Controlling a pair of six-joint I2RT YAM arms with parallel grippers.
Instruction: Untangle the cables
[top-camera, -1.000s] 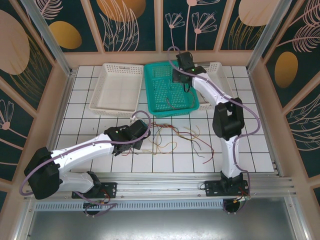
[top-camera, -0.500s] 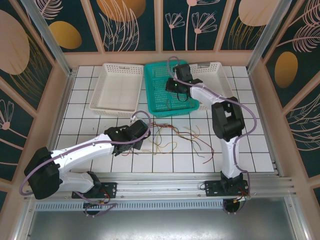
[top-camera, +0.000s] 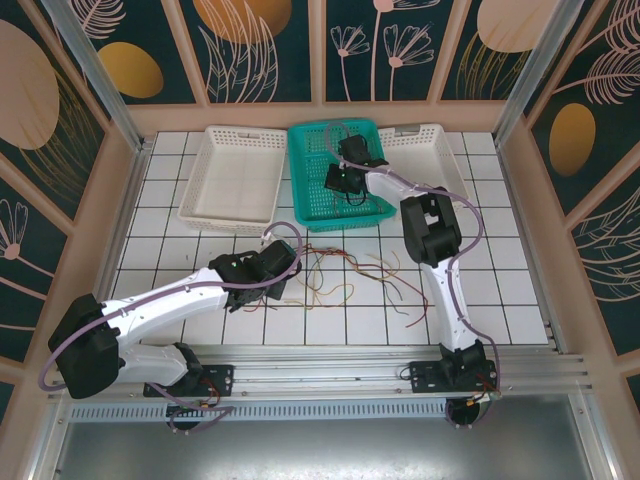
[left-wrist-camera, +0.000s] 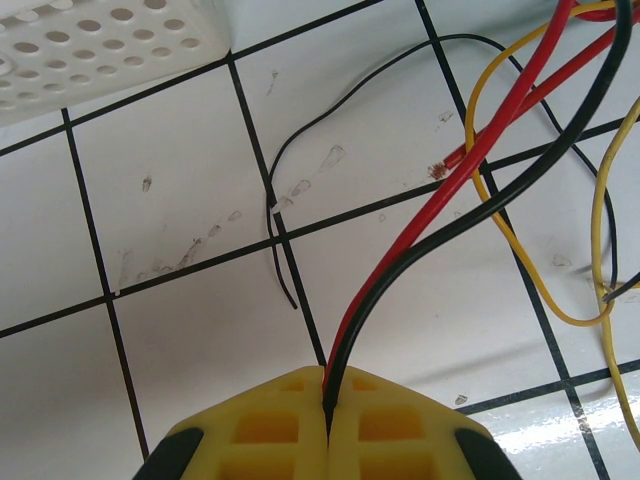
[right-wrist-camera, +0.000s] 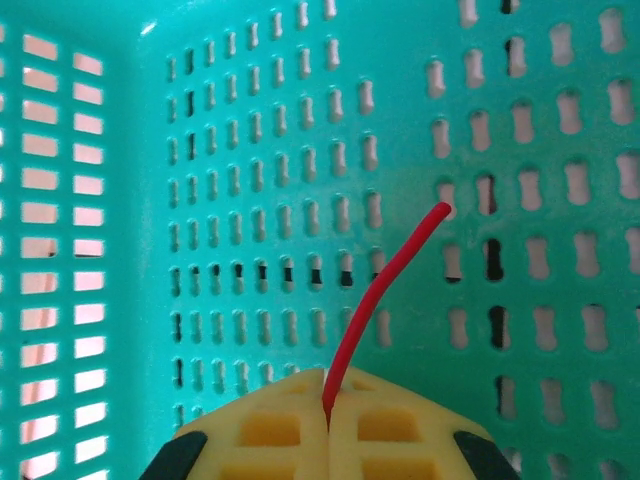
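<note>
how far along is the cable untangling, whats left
Early days. One red wire is clear of the pile, pinched in the right gripper over the teal basket. In hand: the left gripper is shut on a red cable and a black cable together. Left: the tangle of crossed wires on the tiles, yellow ones included.

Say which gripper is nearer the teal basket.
Right. The right gripper holds a red cable over the teal basket; the left gripper pinches cables over tiles short of it.
</note>
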